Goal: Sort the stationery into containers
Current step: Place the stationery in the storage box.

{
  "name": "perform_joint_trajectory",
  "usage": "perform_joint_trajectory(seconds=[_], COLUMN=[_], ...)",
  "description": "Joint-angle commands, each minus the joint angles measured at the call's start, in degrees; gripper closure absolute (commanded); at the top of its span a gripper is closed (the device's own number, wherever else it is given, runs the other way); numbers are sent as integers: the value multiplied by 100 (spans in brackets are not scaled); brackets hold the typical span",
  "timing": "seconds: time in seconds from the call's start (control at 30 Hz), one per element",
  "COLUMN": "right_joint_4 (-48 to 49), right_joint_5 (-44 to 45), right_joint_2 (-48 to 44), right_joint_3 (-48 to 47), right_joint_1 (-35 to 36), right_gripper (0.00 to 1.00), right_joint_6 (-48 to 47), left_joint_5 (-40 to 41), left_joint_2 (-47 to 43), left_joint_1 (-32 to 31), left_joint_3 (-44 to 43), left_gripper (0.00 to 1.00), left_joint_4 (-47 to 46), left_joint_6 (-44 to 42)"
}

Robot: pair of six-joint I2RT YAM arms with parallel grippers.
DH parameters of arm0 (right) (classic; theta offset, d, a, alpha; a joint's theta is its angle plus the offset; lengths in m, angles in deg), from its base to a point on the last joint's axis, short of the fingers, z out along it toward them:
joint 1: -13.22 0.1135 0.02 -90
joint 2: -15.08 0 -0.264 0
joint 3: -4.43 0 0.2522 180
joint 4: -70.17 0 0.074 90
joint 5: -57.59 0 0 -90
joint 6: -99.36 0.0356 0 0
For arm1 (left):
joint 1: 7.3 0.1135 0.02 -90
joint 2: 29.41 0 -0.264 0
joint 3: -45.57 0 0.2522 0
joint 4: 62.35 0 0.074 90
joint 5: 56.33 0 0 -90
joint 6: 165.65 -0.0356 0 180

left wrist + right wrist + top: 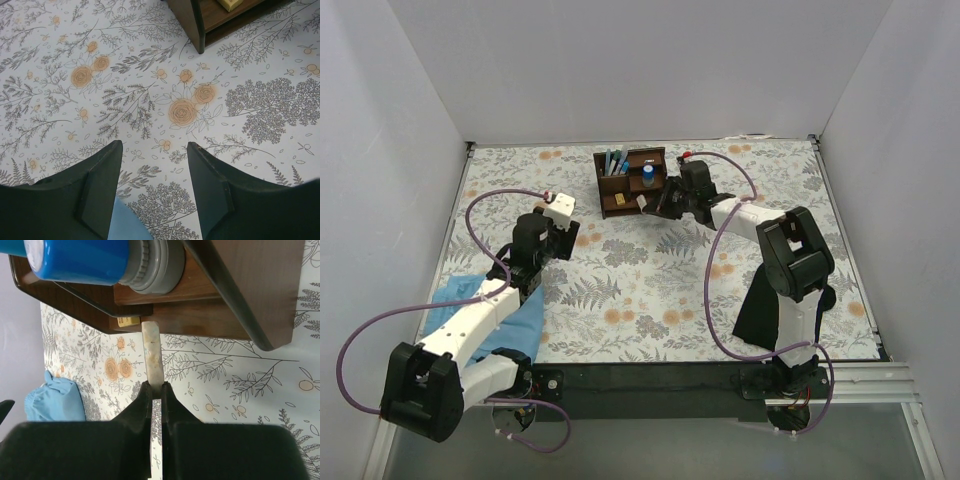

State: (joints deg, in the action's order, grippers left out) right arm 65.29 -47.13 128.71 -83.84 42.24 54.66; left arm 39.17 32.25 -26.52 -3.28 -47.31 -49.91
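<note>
Right wrist: flat beige piece [152, 352] pinched in right pincer [156, 388].

Pens [617, 160] slotted in organiser [618, 186], beige piece [152, 352] beside

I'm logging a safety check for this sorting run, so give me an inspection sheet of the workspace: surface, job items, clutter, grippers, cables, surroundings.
Surface: floral table cover, lying flat, no spills seen.
Job's things: pens upright in the tall slots of the wooden organiser; blue-and-grey cylinder in an upper compartment; tan block on the lower shelf; flat beige piece held with its tip at that shelf's edge.
Clutter: light-blue cloth at the near left; black cloth at the near right.
Grippers: left gripper open and empty above the cover; right gripper shut on the flat beige piece.
Cables: purple cables loop off both arms; no snag seen.
Surroundings: white walls on three sides; nothing else seen.
</note>
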Motion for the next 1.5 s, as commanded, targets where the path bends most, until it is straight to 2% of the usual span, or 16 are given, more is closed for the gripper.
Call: perform_joint_trajectory(seconds=[0.0,0.17,0.47,0.83,1.17,1.47], right_joint_4=[-62,-124,-457,-554,-537,-519], right_joint_5=[400,663,1707,1832,1964,2096], right_joint_2=[28,116,353,274,749,784], right_joint_3=[-407,-574,-996,-882,-1462,-1620], right_joint_1=[104,183,368,509,544,561], right_gripper=[99,99,99,99,99,99], right_joint_6=[102,111,49,-38,-197,-258], left_joint_5=[-5,4,-22,-75,-93,-145], left_joint_2=[-348,-559,-630,-814,-885,-955], left_joint_1=[33,33,41,41,50,42], left_joint_3=[160,275,398,538,600,626], left_gripper=[46,46,46,46,46,47], left_joint_4=[-84,57,-5,-5,-49,22], left_joint_6=[-25,45,63,133,81,151])
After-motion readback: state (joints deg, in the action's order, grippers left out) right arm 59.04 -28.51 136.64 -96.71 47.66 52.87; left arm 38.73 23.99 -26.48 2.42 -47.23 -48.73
